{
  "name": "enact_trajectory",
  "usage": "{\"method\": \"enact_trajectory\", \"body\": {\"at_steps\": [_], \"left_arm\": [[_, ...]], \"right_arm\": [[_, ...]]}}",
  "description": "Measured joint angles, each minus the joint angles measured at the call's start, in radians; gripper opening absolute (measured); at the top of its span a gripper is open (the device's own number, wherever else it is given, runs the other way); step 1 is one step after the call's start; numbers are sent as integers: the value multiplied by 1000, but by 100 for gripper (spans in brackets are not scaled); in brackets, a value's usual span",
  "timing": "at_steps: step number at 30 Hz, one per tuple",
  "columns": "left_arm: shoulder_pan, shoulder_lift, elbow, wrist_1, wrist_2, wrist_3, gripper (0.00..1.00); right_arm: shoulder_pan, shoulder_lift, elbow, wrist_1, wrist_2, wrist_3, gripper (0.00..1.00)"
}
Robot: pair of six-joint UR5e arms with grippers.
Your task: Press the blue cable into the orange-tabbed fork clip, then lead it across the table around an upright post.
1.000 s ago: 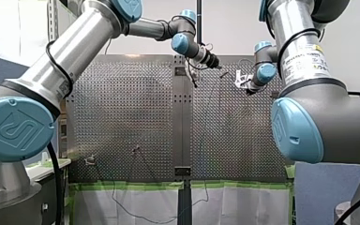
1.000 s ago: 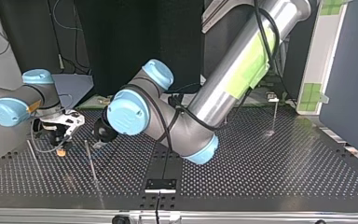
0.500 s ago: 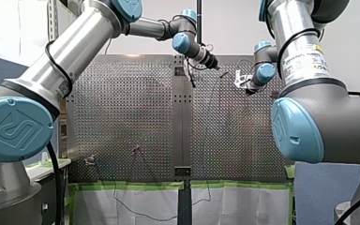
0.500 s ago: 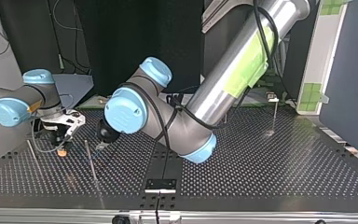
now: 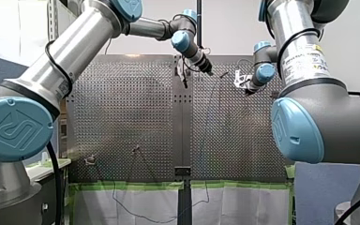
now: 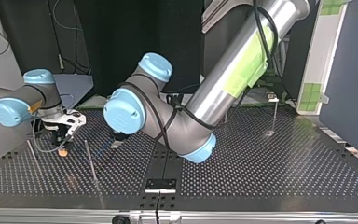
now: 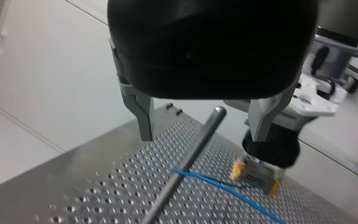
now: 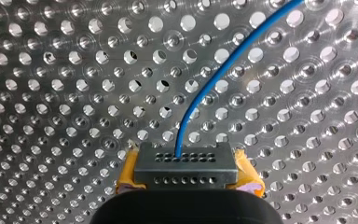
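Two spread fingers of my left gripper (image 7: pixel 201 134) are clear of the upright post (image 7: pixel 186 156). The blue cable (image 7: pixel 209 179), seated in the orange-tabbed fork clip (image 8: pixel 184 163), reaches it. My right gripper (image 6: pixel 61 139): grip unreadable. Pinch the cable low and hold tension.

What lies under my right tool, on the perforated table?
The fork clip with orange tabs, and the blue cable running into it. Whether the right tool grips the cable there is hidden by its black body.

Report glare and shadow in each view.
Right wrist view: the perforated table glints around each hole, yet the blue cable stands out. Left wrist view: my left gripper hangs dark against a bright wall. Top view: a bright streak runs down my left arm.
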Motion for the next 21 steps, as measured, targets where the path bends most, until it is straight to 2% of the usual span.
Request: {"method": "enact_trajectory", "body": {"at_steps": [6, 14, 21], "left_arm": [[-2, 0, 0, -43, -53, 16, 100], [-3, 0, 0, -52, -124, 18, 100], [-3, 0, 0, -53, -140, 18, 100]], "right_arm": [[2, 0, 0, 0, 0, 0, 0], [4, 0, 0, 1, -2, 0, 0], [6, 0, 0, 2, -1, -1, 0]]}}
